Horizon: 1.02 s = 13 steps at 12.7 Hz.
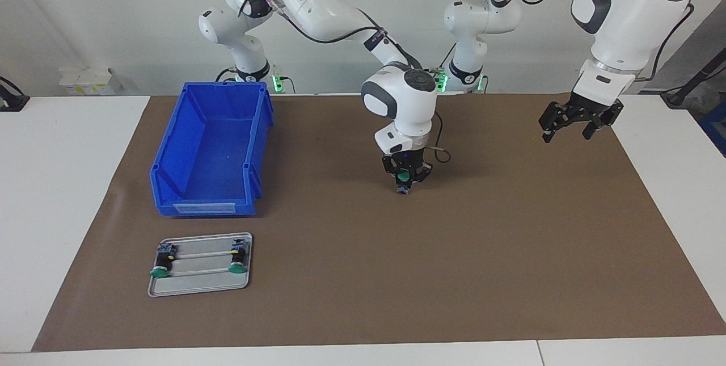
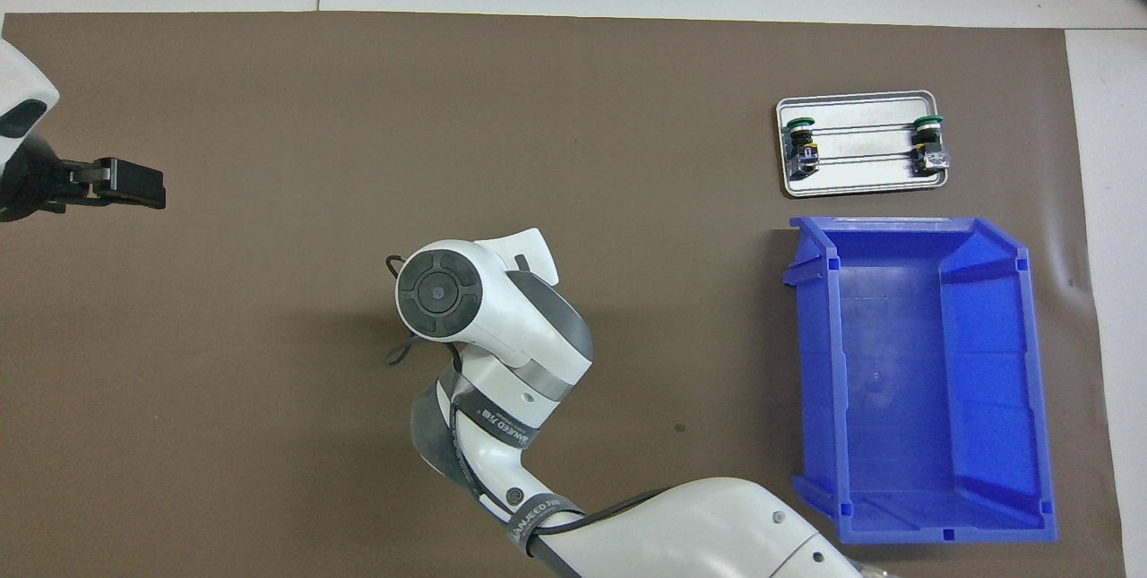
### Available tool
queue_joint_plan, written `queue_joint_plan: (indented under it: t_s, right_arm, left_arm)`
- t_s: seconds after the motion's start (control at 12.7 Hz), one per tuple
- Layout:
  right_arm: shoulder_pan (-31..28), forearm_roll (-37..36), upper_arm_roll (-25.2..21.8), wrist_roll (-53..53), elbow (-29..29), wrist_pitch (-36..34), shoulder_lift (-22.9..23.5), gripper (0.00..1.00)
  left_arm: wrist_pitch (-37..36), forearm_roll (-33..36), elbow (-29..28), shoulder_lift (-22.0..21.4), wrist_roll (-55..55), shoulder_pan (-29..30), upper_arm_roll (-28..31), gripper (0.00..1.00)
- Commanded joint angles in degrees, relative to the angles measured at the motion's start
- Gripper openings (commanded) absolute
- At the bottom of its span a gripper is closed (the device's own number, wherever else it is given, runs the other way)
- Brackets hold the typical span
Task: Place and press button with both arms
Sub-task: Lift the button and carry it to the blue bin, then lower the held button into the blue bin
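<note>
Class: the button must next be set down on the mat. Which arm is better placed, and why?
Right. The right gripper already holds the button over the brown mat; the left gripper hangs open, empty, toward the mat's edge.

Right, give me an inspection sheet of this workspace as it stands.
Surface: brown mat over a white table.
Job's things: button held over the mat's middle; two more buttons on a metal tray.
Clutter: blue bin, nothing seen inside.
Grippers: right pincer shut on the button; left pincer open, over the mat toward the left arm's end.
Cables: black cable loop beside the right wrist.
Surroundings: white wall.
</note>
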Motion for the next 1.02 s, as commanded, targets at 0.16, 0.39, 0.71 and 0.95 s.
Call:
queue_joint_plan:
  t_s: [0.16, 0.39, 0.71, 0.95]
  right_arm:
    - [-10.1, 4.4, 0.3, -19.2, -2.8, -15.0, -15.5, 0.00]
    - [-19.7, 4.5, 0.3, -33.6, -8.3, -20.6, -26.3, 0.00]
    - [-37.4, 7.4, 0.2, -59.7, -23.2, -20.5, -40.3, 0.00]
    - [-46.1, 11.8, 0.0, -72.9, -33.3, -14.2, -44.7, 0.00]
  left_arm:
    - [1.7, 0.6, -2.5, -2.1, -0.5, 0.5, -0.4, 1.00]
    - [1.6, 0.1, -2.5, -2.1, -0.6, 1.0, -0.4, 1.00]
    - [1.7, -3.6, -2.3, -1.8, -0.8, 2.5, -0.3, 1.00]
    - [1.8, -3.5, -2.4, -1.7, -0.8, 2.2, -0.4, 1.00]
